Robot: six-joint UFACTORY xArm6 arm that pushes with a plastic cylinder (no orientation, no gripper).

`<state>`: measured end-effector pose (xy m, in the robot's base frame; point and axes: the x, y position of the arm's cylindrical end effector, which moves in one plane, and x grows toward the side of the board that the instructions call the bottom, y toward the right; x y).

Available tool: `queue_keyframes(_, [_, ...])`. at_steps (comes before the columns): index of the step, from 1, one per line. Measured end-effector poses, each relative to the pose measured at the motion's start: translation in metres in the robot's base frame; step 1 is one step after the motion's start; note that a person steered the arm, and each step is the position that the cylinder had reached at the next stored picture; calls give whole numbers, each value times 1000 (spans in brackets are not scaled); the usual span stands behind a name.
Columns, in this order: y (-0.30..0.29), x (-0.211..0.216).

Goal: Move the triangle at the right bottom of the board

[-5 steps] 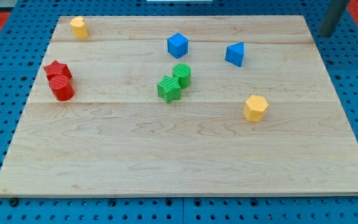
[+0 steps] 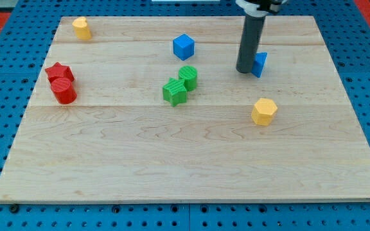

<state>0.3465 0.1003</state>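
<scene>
The blue triangle point(image 2: 259, 64) lies in the upper right part of the wooden board point(image 2: 185, 160), partly hidden behind my rod. My tip point(image 2: 245, 70) rests on the board against the triangle's left side. A yellow hexagon block point(image 2: 264, 111) lies below the triangle, toward the view's bottom right.
A blue cube point(image 2: 183, 46) sits to the left of my tip. Two green blocks point(image 2: 180, 85) touch each other near the board's middle. A red star and a red cylinder point(image 2: 61, 83) sit together at the left. A yellow block point(image 2: 81, 27) is at the top left corner.
My rod has moved from off the board's top right corner down and left onto the board, to the blue triangle's left side. The triangle sits slightly further right than before.
</scene>
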Motion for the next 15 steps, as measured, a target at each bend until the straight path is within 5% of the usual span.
queue_keyframes(1, [-2, -30])
queue_keyframes(4, [56, 68])
queue_keyframes(5, [60, 41])
queue_keyframes(9, [78, 148])
queue_keyframes(10, [46, 125])
queue_keyframes(11, [19, 148])
queue_keyframes(12, [55, 178])
queue_keyframes(15, [105, 144])
